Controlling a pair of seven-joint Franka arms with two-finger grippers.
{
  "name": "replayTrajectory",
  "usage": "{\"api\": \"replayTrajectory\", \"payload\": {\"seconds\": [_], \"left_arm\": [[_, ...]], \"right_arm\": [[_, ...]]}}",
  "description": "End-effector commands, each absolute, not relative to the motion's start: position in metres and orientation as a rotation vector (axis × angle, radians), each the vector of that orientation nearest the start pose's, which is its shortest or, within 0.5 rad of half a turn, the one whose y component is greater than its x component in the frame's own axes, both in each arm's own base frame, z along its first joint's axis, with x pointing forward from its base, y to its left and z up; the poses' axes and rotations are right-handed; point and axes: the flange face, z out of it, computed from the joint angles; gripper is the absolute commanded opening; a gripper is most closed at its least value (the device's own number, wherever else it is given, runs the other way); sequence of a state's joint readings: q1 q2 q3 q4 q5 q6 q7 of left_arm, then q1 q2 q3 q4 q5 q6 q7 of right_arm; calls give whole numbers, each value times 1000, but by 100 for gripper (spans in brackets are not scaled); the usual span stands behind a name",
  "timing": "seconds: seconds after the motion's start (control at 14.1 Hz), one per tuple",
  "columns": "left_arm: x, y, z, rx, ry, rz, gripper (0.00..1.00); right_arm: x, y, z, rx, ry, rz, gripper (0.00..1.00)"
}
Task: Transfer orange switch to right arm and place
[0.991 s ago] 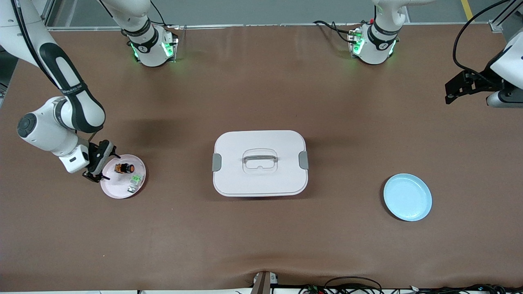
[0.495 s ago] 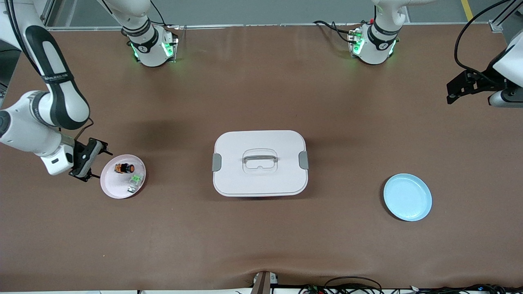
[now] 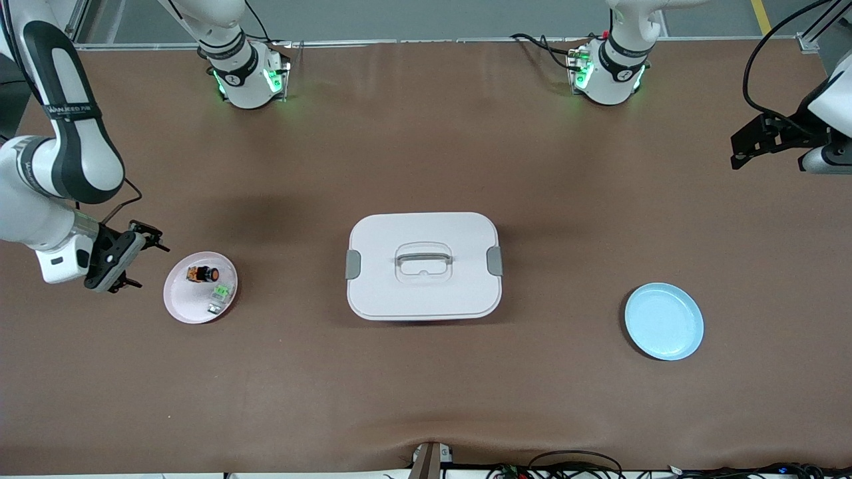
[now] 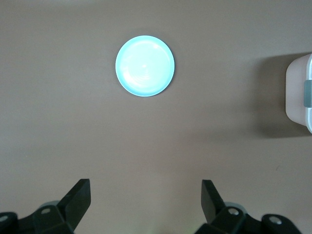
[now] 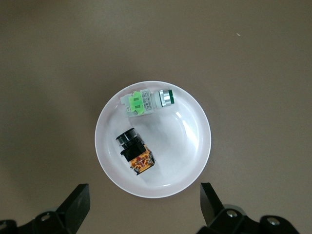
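**Switch lies on the pink plate**

A white lidded box (image 3: 423, 265) sits mid-table (image 3: 426, 386). Both hands hang wide open and empty: left hand (image 3: 751, 142) over its table end, right hand (image 3: 126, 256) beside the pink plate (image 3: 190, 303) holding the orange switch (image 3: 202, 273).

Right arm (image 3: 46, 133) runs off the front view's edge, upper links out of frame; left arm (image 3: 829, 110) likewise cut at the edge, only its wrist and left gripper (image 3: 735, 158) showing, fingers too small there to read. In the left wrist view the white box (image 4: 300, 92) is cropped, just one end and a grey latch visible; the left gripper's body is cut by the frame, only the tips in shot. Same in the right wrist view: right gripper (image 5: 144, 197) body cropped. The orange switch (image 5: 135, 152) lies with its black cap end in view there; markings on the green-and-white part (image 5: 146, 101) too small to read.
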State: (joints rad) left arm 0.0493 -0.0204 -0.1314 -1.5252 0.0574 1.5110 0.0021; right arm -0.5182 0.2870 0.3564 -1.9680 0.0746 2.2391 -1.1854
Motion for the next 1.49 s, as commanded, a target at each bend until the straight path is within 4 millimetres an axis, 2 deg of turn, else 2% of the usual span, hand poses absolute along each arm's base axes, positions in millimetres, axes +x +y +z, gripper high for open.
{"api": "replayTrajectory", "payload": {"seconds": [0.0,0.35,0.5,0.78,1.06,1.13,1.27,1.42], "left_arm": [[530,-39,664,-3089,157,-8,100],[526,-41,656,-3083,212,17,100],[526,-41,654,-3082,222,19,100],[525,-42,646,-3080,223,10,100],[525,-44,644,-3095,228,5,100],[525,-44,645,-3112,226,1,100],[525,-43,645,-3117,224,-1,100],[525,-42,646,-3115,233,-4,100]], "right_arm": [[601,-110,364,-2723,-1283,-153,100],[610,-105,410,-2849,-896,-60,100],[614,-91,429,-2895,-729,-29,100],[615,-86,453,-2958,-505,-59,100],[618,-89,477,-2999,-47,-28,100],[617,-90,481,-3003,-33,-14,100],[618,-92,505,-3029,-57,1,100],[618,-81,540,-3038,-90,19,100]]}}
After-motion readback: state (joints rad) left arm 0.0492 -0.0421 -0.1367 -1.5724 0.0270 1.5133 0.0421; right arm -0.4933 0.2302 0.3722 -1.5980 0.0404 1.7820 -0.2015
